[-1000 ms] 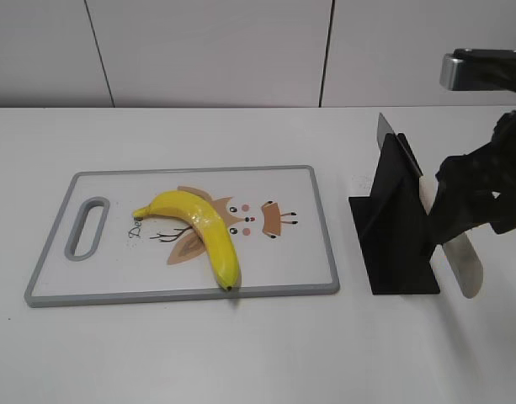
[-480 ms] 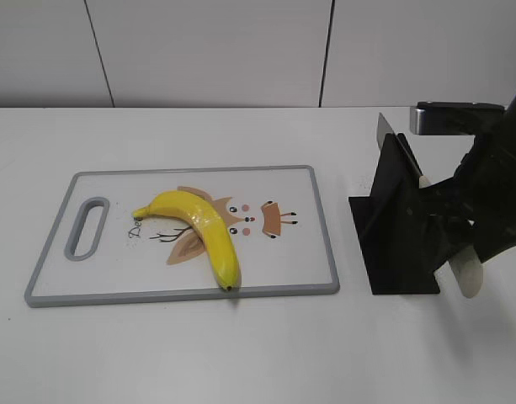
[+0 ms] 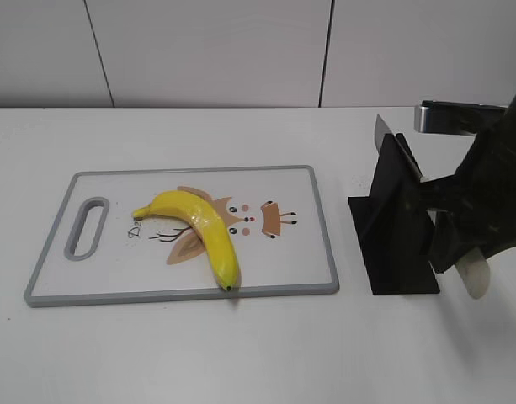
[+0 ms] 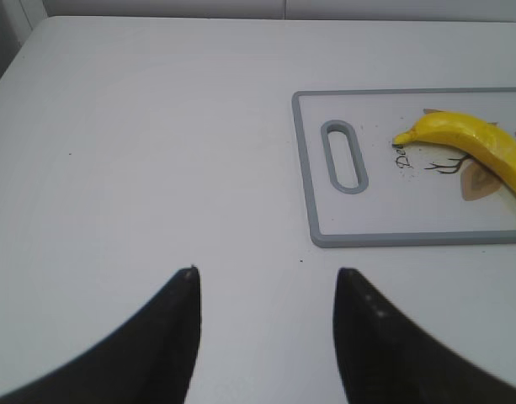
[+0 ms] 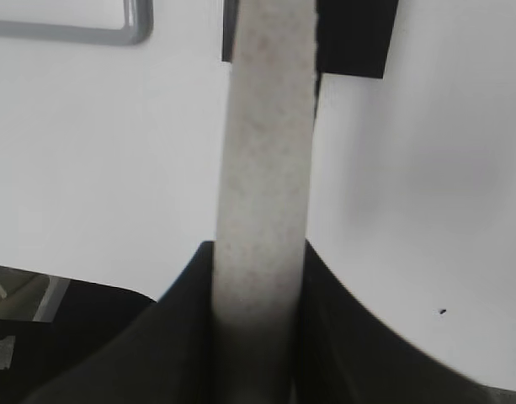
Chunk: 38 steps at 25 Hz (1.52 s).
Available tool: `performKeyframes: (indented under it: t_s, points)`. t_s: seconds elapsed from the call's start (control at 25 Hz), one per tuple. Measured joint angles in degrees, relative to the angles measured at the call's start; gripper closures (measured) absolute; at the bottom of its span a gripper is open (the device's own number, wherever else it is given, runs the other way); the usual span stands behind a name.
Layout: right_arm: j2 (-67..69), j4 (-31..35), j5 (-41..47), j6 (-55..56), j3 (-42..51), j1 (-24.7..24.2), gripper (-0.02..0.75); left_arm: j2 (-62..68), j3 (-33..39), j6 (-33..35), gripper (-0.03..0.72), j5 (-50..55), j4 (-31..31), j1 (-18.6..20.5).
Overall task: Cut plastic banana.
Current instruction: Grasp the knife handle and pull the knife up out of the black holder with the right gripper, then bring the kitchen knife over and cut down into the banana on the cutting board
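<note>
Plastic banana lies diagonally on the cutting board, dark tip toward the near edge; right gripper apparently clamps a knife handle, left gripper gapes.

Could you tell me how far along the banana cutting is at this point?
Early stage. Done: the plastic banana lies whole on the cutting board. In hand: the right end effector grips the knife handle at the black knife stand. Left: bringing the knife over and cutting. The left end effector hangs open.

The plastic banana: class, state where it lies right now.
In the exterior view the plastic banana lies left of centre on the grey-rimmed cutting board, over its printed cartoon, dark tip near the front edge, well left of the black knife stand.
</note>
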Motion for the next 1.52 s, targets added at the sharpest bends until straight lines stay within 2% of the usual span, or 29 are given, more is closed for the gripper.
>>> performKeyframes:
  t_s: [0.6,0.8,1.08,1.28,1.52]
  points:
    - [-10.84,-1.77,2.79,2.28,-4.44,0.04,0.566,0.0,0.0,0.0,0.215,0.0,0.0,0.0]
    - [-13.83,-1.82,2.89,-1.18,-4.47,0.04,0.566,0.0,0.0,0.0,0.224,0.0,0.0,0.0]
    - [-14.11,-1.43,1.1,-10.81,-6.94,0.04,0.566,0.07,-1.34,0.1,0.227,-0.35,-0.14,0.0]
    - [-14.11,-1.44,-5.18,-15.42,-9.74,0.04,0.566,6.64,-4.55,2.43,0.227,-1.55,-0.46,0.0]
    - [-14.11,0.42,-13.05,-37.71,-9.92,0.04,0.566,19.24,-9.27,12.28,0.227,-9.97,-4.64,0.0]
